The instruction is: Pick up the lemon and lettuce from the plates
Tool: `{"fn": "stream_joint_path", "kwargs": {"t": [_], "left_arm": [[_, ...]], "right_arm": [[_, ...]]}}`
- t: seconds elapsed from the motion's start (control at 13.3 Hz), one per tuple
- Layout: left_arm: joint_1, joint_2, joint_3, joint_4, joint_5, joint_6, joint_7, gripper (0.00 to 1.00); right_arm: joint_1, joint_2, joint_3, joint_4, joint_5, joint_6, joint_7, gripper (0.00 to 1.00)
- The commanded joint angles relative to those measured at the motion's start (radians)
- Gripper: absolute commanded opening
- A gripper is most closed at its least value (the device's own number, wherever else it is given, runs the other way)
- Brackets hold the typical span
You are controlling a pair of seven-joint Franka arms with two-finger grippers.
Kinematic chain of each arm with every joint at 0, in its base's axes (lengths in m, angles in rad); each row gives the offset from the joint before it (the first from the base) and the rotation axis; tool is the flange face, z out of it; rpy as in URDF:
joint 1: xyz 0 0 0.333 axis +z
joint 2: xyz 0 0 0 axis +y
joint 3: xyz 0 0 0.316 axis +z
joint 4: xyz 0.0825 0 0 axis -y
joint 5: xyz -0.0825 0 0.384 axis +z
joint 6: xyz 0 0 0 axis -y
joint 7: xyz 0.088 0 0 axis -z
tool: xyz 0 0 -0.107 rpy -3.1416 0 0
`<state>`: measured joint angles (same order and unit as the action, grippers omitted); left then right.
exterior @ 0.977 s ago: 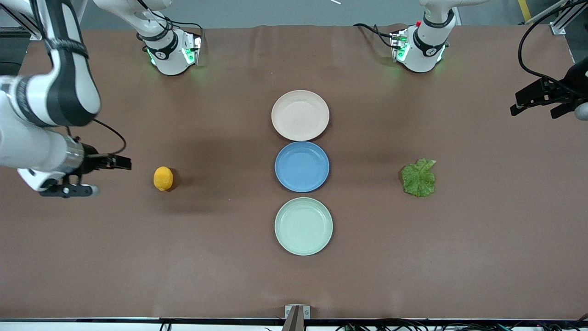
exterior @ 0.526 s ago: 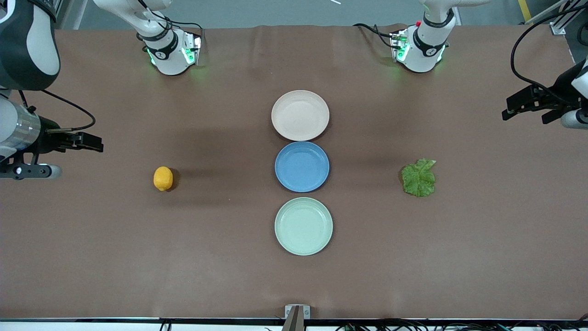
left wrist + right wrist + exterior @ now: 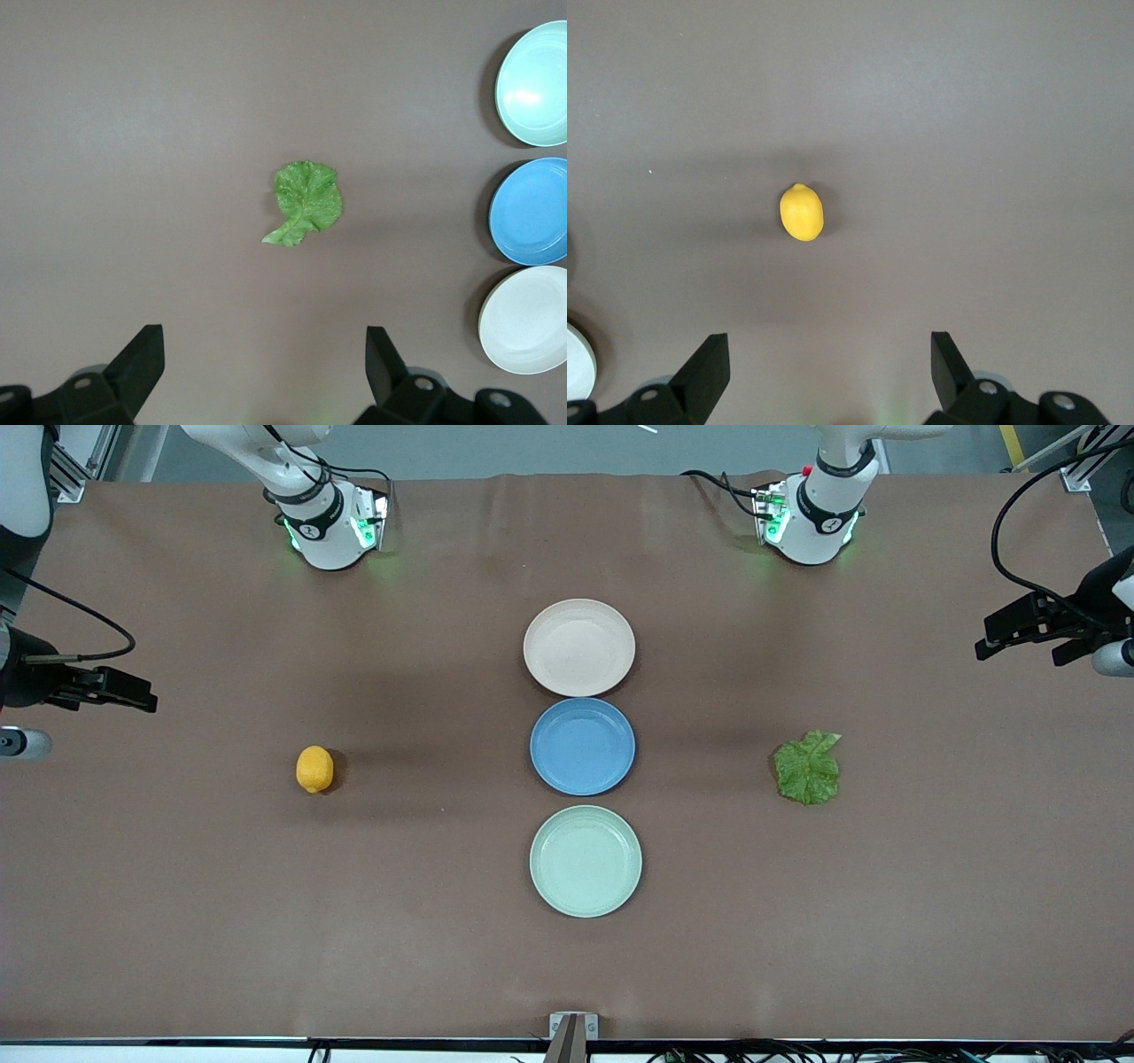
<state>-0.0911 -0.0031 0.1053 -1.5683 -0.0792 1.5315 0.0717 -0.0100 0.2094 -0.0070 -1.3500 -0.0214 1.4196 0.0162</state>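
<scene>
The left gripper [image 3: 263, 376], fingers spread and holding nothing, hangs over the table's edge at the left arm's end. The right gripper [image 3: 830, 376], also spread and holding nothing, hangs over the right arm's end. The lemon [image 3: 314, 769] and lettuce [image 3: 807, 767] lie on bare table [image 3: 930, 921], each well apart from the beige plate [image 3: 578, 646], blue plate [image 3: 582, 746] and mint plate [image 3: 585, 860] lined up mid-table.

Left gripper [image 3: 1028, 633] and right gripper [image 3: 120, 689] hang spread apart, empty.
</scene>
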Motion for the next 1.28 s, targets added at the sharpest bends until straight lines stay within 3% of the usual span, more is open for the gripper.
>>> {"fn": "stream_joint_path", "kwargs": {"t": [0.0,0.45,0.75,0.83,1.2], "left_arm": [[0.033,0.003,-0.024,0.022,0.015,-0.010,-0.009,1.00],[0.045,0.002,-0.050,0.024,0.021,-0.010,-0.009,1.00],[0.045,0.000,-0.044,0.031,0.025,-0.008,-0.007,1.00],[0.045,0.000,-0.048,0.042,0.038,-0.001,-0.009,1.00],[0.036,0.000,-0.062,0.050,0.039,0.016,-0.026,1.00]], "right_arm": [[-0.004,0.013,0.010,0.015,-0.002,-0.039,0.048,1.00],[-0.007,-0.031,0.010,-0.075,0.038,-0.018,0.036,1.00],[-0.002,-0.247,0.013,-0.386,0.038,0.165,0.036,1.00],[-0.004,-0.275,0.013,-0.418,0.038,0.176,0.037,1.00],[0.001,-0.321,0.015,-0.426,0.041,0.167,0.039,1.00]]}}
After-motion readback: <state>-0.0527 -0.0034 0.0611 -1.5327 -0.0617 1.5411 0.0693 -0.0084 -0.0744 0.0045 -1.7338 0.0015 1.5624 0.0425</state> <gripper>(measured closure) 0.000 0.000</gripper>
